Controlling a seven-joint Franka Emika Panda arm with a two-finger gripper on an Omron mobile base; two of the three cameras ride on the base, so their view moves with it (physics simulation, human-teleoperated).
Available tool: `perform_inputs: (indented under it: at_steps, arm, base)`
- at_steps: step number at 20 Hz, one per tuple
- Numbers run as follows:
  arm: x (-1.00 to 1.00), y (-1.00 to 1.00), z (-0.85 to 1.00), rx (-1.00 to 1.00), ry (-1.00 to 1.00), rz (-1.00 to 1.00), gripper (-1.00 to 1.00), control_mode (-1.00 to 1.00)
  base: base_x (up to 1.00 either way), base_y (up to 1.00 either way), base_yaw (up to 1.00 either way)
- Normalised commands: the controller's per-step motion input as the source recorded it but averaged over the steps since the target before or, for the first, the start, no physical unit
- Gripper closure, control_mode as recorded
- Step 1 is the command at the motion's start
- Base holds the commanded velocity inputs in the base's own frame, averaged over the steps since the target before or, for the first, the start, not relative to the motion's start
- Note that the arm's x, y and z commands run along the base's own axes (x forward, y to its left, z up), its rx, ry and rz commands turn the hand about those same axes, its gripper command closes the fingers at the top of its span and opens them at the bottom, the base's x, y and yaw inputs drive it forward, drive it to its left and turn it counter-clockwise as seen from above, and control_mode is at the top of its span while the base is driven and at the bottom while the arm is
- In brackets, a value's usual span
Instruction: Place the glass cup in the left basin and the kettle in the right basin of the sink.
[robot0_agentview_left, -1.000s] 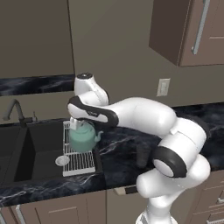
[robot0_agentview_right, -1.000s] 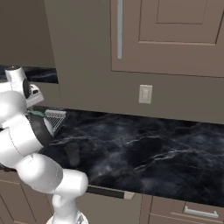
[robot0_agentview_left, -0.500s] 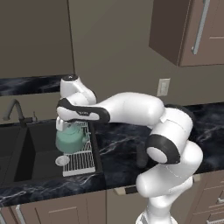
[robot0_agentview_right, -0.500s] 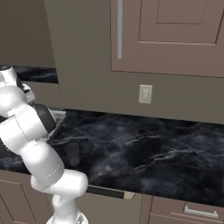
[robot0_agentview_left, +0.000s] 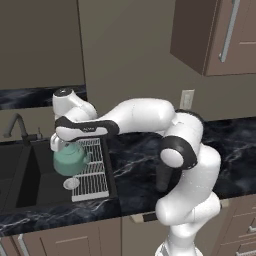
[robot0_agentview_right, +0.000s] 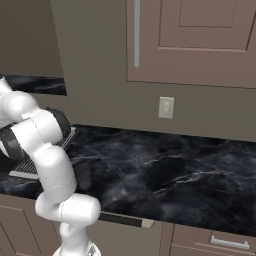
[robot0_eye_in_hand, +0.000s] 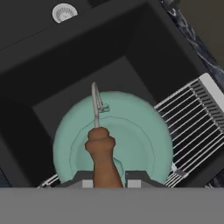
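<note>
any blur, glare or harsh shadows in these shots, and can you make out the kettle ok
Left base view: flat even rendered light, no glare; the kettle reads clearly under the gripper, the sink is nearly featureless black. Right base view: soft, slightly blurry counter veining. Hand view: kettle sharp, close, with the right basin dark behind it.

Taupe wall (robot0_agentview_right: 95, 90), white outlet (robot0_agentview_right: 166, 107) on it. Brown upper cabinets (robot0_agentview_right: 200, 40) with long silver handles. Black marble counter (robot0_agentview_right: 165, 170); brown drawers (robot0_agentview_right: 220, 242) below.
</note>
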Motion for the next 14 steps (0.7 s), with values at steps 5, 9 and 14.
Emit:
perform_inputs:
  at_steps: [5,9,14]
  arm:
    - [0.25,0.48,0.0,-0.08,0.0,0.0,1.0,-1.0]
    - [0.34,0.42,-0.01,-0.03,0.0,0.02,1.0,-1.0]
    - [0.3,0.37,-0.08,-0.06,0.0,0.08,1.0,-1.0]
  base:
    - [0.0,0.0,0.0]
    - [0.0,0.0,0.0]
    - [0.0,0.0,0.0]
